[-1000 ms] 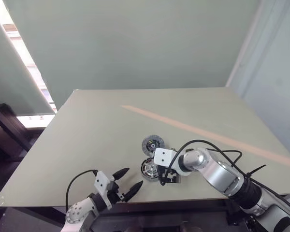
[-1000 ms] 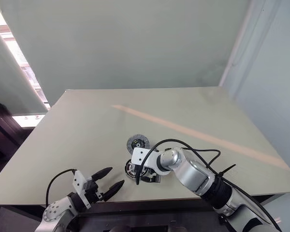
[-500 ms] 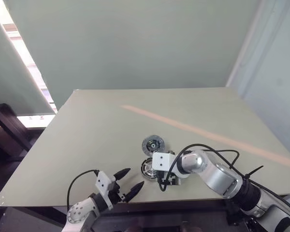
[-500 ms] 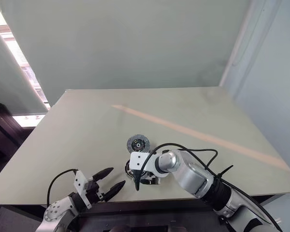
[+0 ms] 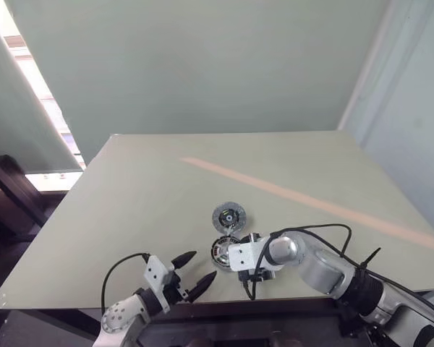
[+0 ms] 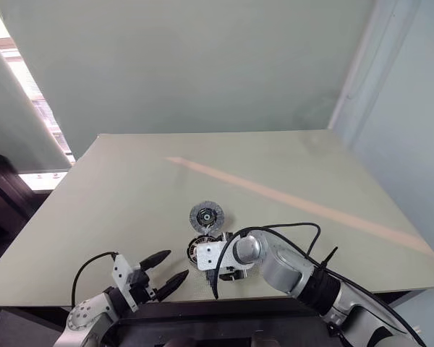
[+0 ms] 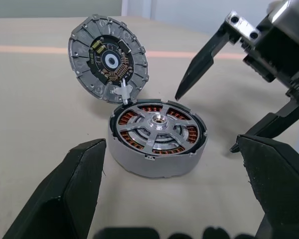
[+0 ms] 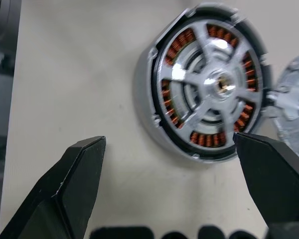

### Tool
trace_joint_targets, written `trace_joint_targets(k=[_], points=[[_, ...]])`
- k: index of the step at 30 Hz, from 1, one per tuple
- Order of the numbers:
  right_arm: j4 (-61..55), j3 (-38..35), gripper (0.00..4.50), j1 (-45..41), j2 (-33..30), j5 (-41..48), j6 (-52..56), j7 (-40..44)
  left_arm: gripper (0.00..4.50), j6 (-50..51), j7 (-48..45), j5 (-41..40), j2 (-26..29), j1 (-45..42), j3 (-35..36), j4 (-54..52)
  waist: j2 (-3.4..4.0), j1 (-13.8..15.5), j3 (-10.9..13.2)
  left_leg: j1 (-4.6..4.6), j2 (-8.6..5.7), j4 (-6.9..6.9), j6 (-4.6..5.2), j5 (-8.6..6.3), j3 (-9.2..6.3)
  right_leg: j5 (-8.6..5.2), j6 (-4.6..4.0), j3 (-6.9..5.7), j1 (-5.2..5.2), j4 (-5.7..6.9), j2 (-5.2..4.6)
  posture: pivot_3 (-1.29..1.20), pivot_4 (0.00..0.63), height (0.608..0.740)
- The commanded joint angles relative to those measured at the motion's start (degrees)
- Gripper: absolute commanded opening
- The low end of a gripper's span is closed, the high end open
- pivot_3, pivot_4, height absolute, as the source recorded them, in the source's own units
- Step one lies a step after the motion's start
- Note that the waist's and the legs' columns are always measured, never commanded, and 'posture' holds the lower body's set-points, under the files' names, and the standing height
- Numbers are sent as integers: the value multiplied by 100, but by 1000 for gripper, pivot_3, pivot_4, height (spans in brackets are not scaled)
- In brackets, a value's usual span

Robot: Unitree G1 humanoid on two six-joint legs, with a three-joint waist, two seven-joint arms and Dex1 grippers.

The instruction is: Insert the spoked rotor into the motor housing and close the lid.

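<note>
The motor housing (image 7: 149,162) stands near the table's front edge, with copper windings ringing its inside. The spoked rotor (image 7: 157,121) sits in it, silver spokes and hub facing up. The lid (image 7: 108,55) leans tilted at the housing's far rim, its dark circuit face showing. My right gripper (image 7: 206,123) hovers open just to the right of the housing, nothing between its fingers; its wrist view looks down on the housing (image 8: 154,124) and rotor (image 8: 214,84). My left gripper (image 5: 194,270) is open and empty, in front and to the left of the housing (image 5: 222,251).
The beige table (image 5: 130,202) has a pale orange stripe (image 5: 311,202) running across its far right part. Its front edge lies just under both grippers. A black cable (image 5: 311,230) loops over my right forearm.
My right gripper has sunk toward the table and rolled at the wrist, settling closer to the front edge beside the housing. The left gripper, housing and lid have not moved.
</note>
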Motion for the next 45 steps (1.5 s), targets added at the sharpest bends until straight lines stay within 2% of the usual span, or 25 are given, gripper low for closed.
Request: trace_joint_targets(k=[1,10,11,13,21,24,25,31,35,45], points=[[54,-69,4477,-162,55,-265,-278,117,4500,-95,-45,9,6,-57,-19,-158,0,-1,0,0,0,0,0,0,0,0,0,0,2,0,0,0,0,740],[600,-158,4477,-114,313,-562,-667,178,4500,-116,-48,22,-8,-32,-25,-150,0,-1,0,5,0,0,0,0,0,0,0,0,10,0,0,0,0,740],[641,-172,4311,-106,334,-590,-696,180,4500,-119,-48,24,-7,-23,-25,-156,0,-1,0,9,0,0,0,0,-1,0,0,-1,14,0,0,0,0,740],[724,-197,3904,-93,375,-635,-739,167,4500,-121,-47,28,-3,-6,-25,-168,0,-5,0,16,0,0,0,0,0,0,0,0,18,1,1,0,0,740],[1083,-313,1094,-50,558,-805,-958,77,4500,-132,-45,36,0,4,-23,-175,-3,-8,-2,59,2,-3,-5,1,0,0,-3,0,48,1,1,0,0,740],[1199,-362,221,-65,603,-868,-1072,41,4500,-143,-38,37,-8,4,-22,-175,-1,-2,0,68,7,-4,-5,1,3,-1,-4,-1,48,6,1,0,0,740],[1234,-380,98,-76,617,-883,-1116,27,4500,-150,-34,38,-14,3,-23,-171,-1,0,0,68,7,-4,-5,1,2,-1,-4,-1,47,6,3,0,0,740],[1279,-503,90,-111,693,-910,-1210,11,4500,-182,-17,51,-52,-12,-33,-136,-2,-2,-1,67,7,-5,-6,1,3,-1,-4,1,48,3,3,0,0,740],[1002,-669,90,-19,821,-758,-824,167,4500,-219,-23,87,-66,-16,-55,-95,-1,-2,0,67,7,-9,-6,1,2,-1,-4,0,45,4,3,0,0,740],[-319,-810,90,176,1335,-607,1665,772,4500,-255,-32,88,-85,-32,-86,-24,-1,-1,1,53,6,-12,-15,-5,1,-3,-8,0,36,0,3,0,0,740]])
